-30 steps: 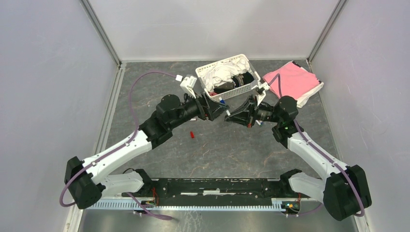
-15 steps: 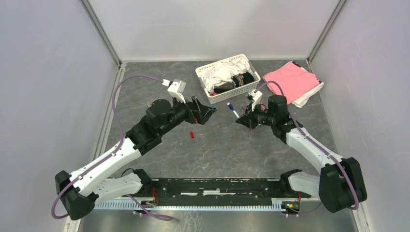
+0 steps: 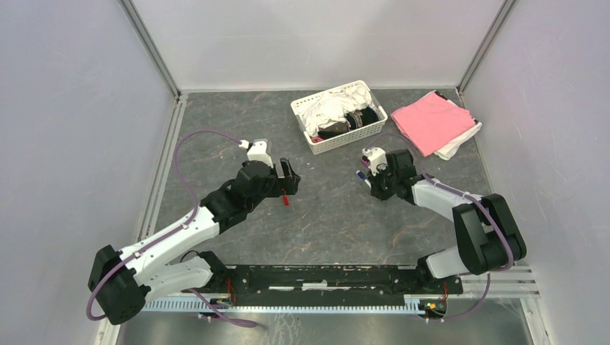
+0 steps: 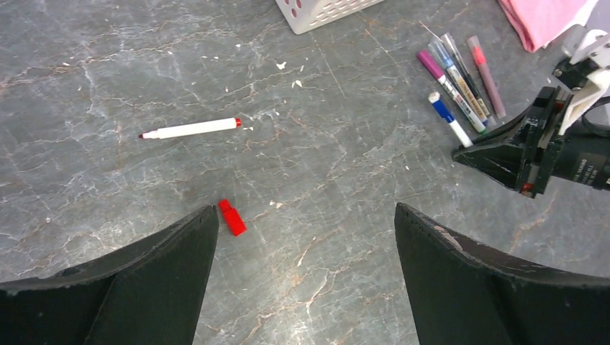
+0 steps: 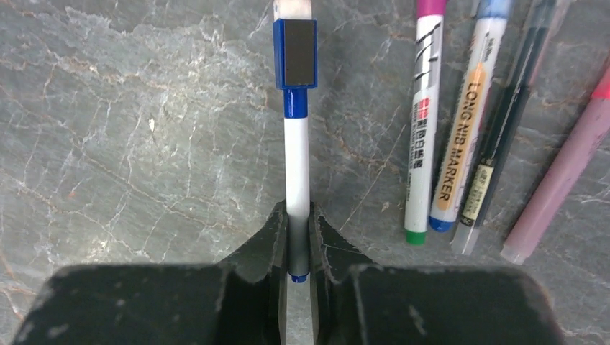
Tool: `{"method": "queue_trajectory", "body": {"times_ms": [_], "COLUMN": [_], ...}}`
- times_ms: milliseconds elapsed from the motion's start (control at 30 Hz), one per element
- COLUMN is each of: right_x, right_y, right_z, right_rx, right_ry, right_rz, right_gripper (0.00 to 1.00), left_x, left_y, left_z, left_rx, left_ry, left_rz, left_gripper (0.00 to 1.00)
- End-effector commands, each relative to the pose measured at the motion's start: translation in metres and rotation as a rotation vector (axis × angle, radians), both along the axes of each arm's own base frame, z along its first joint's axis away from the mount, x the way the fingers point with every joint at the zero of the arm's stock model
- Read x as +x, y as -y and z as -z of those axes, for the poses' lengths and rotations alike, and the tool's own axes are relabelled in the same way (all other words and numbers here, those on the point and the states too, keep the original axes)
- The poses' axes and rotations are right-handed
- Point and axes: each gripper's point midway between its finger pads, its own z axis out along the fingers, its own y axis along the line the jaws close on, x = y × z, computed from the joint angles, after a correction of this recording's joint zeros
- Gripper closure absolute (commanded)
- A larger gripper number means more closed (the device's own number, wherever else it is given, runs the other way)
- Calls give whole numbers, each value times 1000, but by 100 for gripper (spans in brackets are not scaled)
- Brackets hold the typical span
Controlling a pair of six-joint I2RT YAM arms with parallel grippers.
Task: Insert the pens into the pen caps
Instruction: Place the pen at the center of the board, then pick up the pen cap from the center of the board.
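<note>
Left jaws are hanging wide apart over the table; red cap is lying just ahead, off-centre; red pen is lying beyond it, long axis crosswise; right jaws are hugging the capped blue pen at its tail, grip unclear.
</note>
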Motion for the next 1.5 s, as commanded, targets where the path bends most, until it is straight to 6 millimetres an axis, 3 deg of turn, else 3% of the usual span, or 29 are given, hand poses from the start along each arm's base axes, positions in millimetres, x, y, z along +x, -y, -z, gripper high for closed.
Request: {"method": "queue_trajectory", "body": {"times_ms": [0,233,367,467,533,633,700,767,867,1033,1133,1300,1400,1467], "right_x": [22,24,33,38,30,10,-9,-14,-5,13,37,69,72,63], "right_y": [6,11,1,-24,-46,-80,-102,-120,-159,-225,-254,-291,-303,-307], "right_z": [-10,-15,-44,-85,-108,-126,-137,-137,-136,-131,-126,-101,-91,-91], "right_rx": [-49,-46,4,64,110,232,300,273,234,261,212,181,168,187], "right_ry": [46,37,91,223,305,376,473,533,500,391,387,297,291,280], "right_rz": [32,49,-28,-241,-466,-790,-1055,-1209,-1282,-1176,-1022,-998,-1010,-1021], "right_gripper": [83,61,55,51,48,41,28,19,21,30,30,40,43,44], "left_x": [5,6,8,9,11,13,14,13,9,-4,-14,-25,-28,-29], "left_y": [-13,-15,-17,-20,-23,-28,-33,-36,-42,-69,-86,-105,-112,-115], "left_z": [2,2,-3,-8,-11,-14,-14,-11,-4,16,27,38,40,39], "left_rx": [-9,-9,-9,-16,-29,-56,-73,-92,-115,-80,-58,-80,-88,-87], "left_ry": [-2,-1,5,16,22,27,26,15,-10,-71,-98,-109,-103,-100], "left_rz": [-96,-106,-109,-120,-132,-161,-186,-210,-244,-365,-432,-518,-550,-560], "left_gripper": [5,7,8,8,8,8,8,8,8,12,15,18,19,19]}}
